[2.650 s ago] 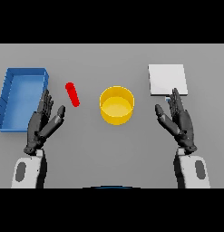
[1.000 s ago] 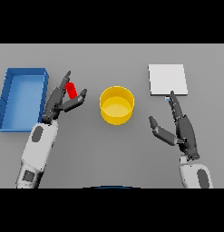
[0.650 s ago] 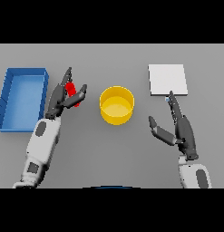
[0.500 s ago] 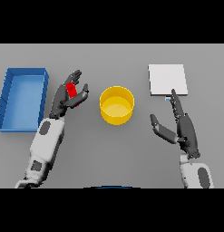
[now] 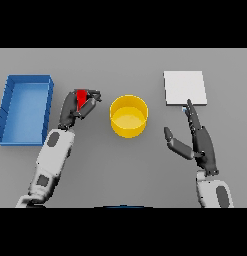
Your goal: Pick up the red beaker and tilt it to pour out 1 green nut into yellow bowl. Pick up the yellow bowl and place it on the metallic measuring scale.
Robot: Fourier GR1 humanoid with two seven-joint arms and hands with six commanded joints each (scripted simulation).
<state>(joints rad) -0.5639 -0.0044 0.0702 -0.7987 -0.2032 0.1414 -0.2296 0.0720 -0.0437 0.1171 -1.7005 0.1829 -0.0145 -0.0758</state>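
A: Head view: left hand (image 5: 75, 107) has its fingers curled round the red beaker (image 5: 81, 97), just left of the yellow bowl (image 5: 129, 116). Right hand (image 5: 197, 142) waits open below the scale (image 5: 184, 88).

B: I'd carry it over the bowl's rim and tip slowly; only one nut should drop.

A: The beaker is small, mostly hidden by fingers; no nut visible.

A blue tray (image 5: 10, 107) lay on the grey worktop (image 5: 120, 170) at about nine o'clock, close to the left edge of the scene. It was a shallow rectangular box with low upright walls, its long sides running from near to far, and its blue floor showed bare. The worktop was plain grey all round it.
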